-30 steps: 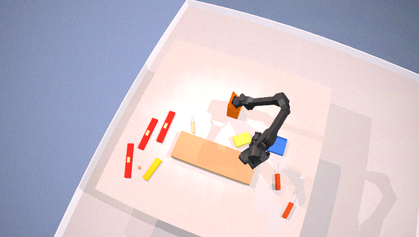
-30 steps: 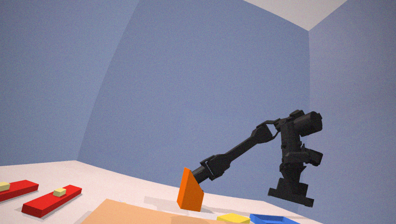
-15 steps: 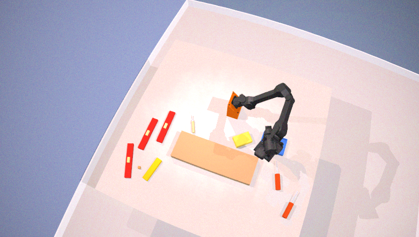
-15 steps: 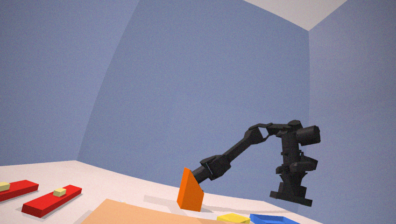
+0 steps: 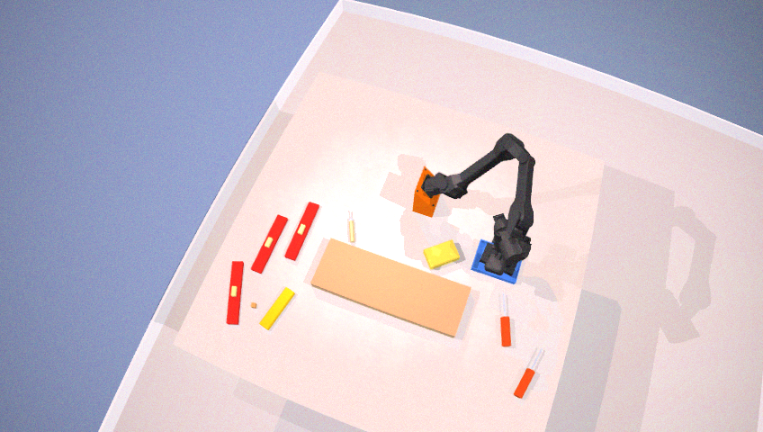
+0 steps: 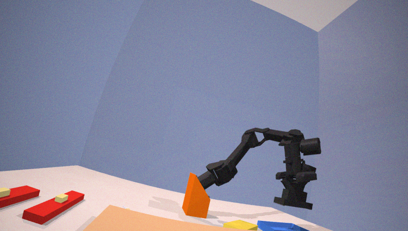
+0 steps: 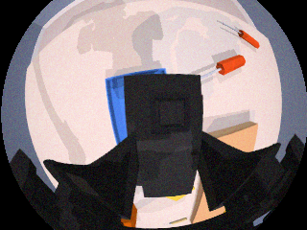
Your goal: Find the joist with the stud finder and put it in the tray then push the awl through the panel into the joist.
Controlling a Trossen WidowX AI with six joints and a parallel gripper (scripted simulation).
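Shut on the black stud finder [image 5: 484, 262] [image 6: 294, 198] [image 7: 163, 96], with the gripper [image 5: 507, 248] [image 6: 294, 186] [image 7: 165, 132] pointing downward. Held broad base lowermost, probably to suit scanning and a flat set-down. Poised above the blue tray [image 5: 484, 274] [image 6: 261, 224] [image 7: 114, 105], apparently for release inside. Clear of the floor panel [image 5: 390, 292] [image 6: 137, 221] [image 7: 240, 136], presumably to free its surface for piercing. Left beyond the panel's far corner: a slender pale-handled tool, probably the awl [image 5: 351, 230] [image 6: 128, 209] [image 7: 178, 220], lying flat and needing an upright grip for one straight push.
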